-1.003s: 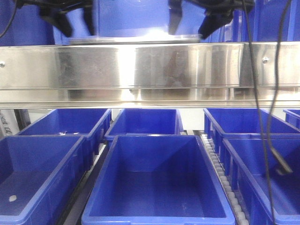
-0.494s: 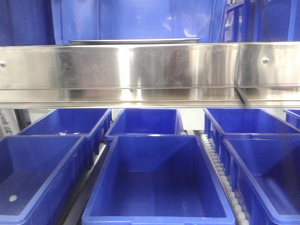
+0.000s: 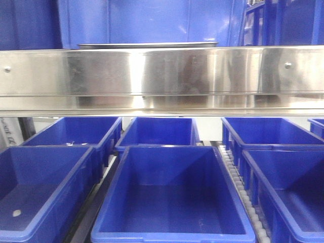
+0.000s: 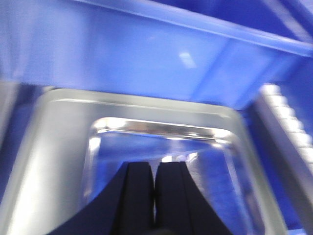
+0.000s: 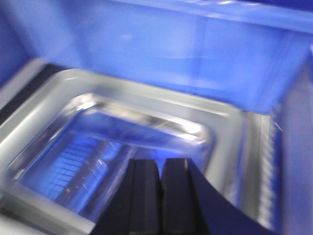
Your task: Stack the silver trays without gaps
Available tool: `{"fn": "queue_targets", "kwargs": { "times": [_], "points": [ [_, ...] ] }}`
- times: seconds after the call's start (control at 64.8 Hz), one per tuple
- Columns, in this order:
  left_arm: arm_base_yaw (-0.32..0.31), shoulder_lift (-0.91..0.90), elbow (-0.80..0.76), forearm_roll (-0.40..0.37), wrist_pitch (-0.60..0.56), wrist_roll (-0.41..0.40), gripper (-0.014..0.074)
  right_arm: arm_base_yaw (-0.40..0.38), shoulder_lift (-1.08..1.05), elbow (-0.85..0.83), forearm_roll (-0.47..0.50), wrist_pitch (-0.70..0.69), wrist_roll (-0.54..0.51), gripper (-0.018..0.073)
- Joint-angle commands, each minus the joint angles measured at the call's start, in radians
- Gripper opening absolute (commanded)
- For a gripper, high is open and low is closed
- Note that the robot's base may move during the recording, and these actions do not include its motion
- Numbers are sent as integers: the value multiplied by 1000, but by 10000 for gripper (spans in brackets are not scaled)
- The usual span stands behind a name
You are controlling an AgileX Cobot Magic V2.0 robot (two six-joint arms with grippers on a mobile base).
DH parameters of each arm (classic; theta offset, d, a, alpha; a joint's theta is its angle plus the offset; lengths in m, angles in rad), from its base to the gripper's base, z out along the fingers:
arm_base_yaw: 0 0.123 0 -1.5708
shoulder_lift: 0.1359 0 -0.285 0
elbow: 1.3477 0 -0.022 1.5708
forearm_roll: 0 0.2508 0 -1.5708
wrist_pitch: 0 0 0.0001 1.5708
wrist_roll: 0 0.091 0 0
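Note:
In the front view only the thin rim of the silver trays (image 3: 147, 45) shows above the steel shelf rail (image 3: 162, 76). The left wrist view looks down into a shiny silver tray (image 4: 44, 161) with a wide flat rim, set in front of a blue bin wall. My left gripper (image 4: 154, 169) hangs over its inside, fingers pressed together and empty. In the right wrist view a silver tray (image 5: 225, 127) lies below my right gripper (image 5: 160, 164), which is shut with nothing held. Both wrist views are blurred. Neither gripper appears in the front view.
Large blue bins (image 3: 152, 20) stand behind the trays on the upper shelf. Several open blue bins (image 3: 169, 197) fill the lower level, with a roller track (image 3: 243, 192) between the middle and right ones. A roller strip (image 4: 288, 122) runs right of the tray.
Both grippers and the dangling cable, seen above the tray rim earlier, have left the front view. The tray rim stays in place.

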Motion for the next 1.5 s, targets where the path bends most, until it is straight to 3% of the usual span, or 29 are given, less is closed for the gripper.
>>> {"fn": "queue_targets", "kwargs": {
  "times": [0.0,0.123,0.278,0.432,0.509,0.694,0.941,1.481],
  "points": [
    [-6,-100,148,-15,-171,7,4,3,-112,181,-2,-174,-14,-70],
    [-6,-233,392,-16,-397,7,4,3,-275,398,-2,-359,-14,-70],
    [-6,-421,649,-3,-618,25,4,3,-430,575,-2,-449,-14,-70],
    [-6,-606,841,108,-737,25,4,3,-573,723,-8,-507,-35,-70],
    [-6,-702,920,180,-738,25,4,3,-649,793,-8,-526,-47,-70],
    [-6,-919,1054,267,-727,25,4,3,-825,925,-8,-532,-47,-70],
    [-6,-1132,1141,253,-597,25,4,3,-1021,1011,-8,-517,-47,-70],
    [-6,-1197,1141,253,-597,25,4,3,-1073,1011,-8,-505,-47,-70]
  ]
}}
